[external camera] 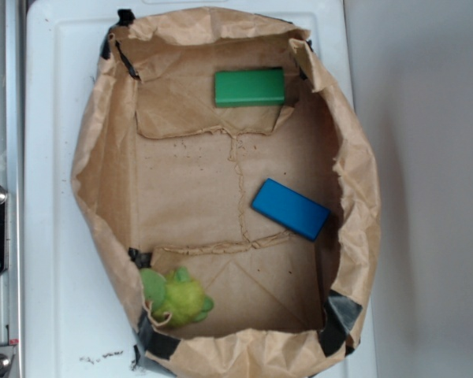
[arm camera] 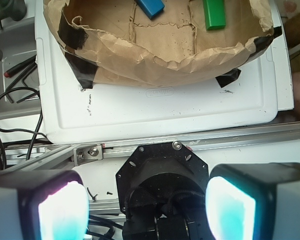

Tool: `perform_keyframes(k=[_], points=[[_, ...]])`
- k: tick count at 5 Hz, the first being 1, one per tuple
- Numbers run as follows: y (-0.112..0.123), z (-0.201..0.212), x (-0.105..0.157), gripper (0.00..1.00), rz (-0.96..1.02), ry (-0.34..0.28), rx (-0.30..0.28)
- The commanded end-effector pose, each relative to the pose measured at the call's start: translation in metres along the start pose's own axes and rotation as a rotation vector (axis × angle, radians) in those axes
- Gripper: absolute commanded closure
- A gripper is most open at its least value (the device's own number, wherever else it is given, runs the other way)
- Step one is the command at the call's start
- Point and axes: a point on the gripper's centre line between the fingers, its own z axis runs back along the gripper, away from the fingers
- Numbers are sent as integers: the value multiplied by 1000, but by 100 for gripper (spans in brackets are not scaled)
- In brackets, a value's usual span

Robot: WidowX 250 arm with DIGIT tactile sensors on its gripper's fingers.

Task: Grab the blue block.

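Note:
The blue block (external camera: 290, 209) lies flat and tilted on the floor of a brown paper bag (external camera: 102, 181), right of its middle. In the wrist view the blue block (arm camera: 151, 6) shows at the top edge, inside the bag. My gripper (arm camera: 147, 210) shows only in the wrist view. It is open and empty, its two pads (arm camera: 64, 212) wide apart. It hangs over the robot's black base, outside the bag and far from the block. The gripper does not show in the exterior view.
A green block (external camera: 250, 87) lies at the bag's far end and shows in the wrist view (arm camera: 214, 14). A green plush toy (external camera: 177, 297) sits in the near left corner. The bag rests on a white tray (arm camera: 160, 107). Black cables (arm camera: 15, 115) lie left.

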Motion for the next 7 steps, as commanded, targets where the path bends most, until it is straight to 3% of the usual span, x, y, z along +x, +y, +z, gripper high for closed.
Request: perform_keyframes(k=[1,2,4,5,7], points=[[0,0,0,0,0,0,0],[-14,-28,46,0,73,-25,27],[-21,-59,132,0,12,-79,-19],[-5,-81,160,0,-32,-69,-34],[27,-108,176,0,-60,-42,-21]])
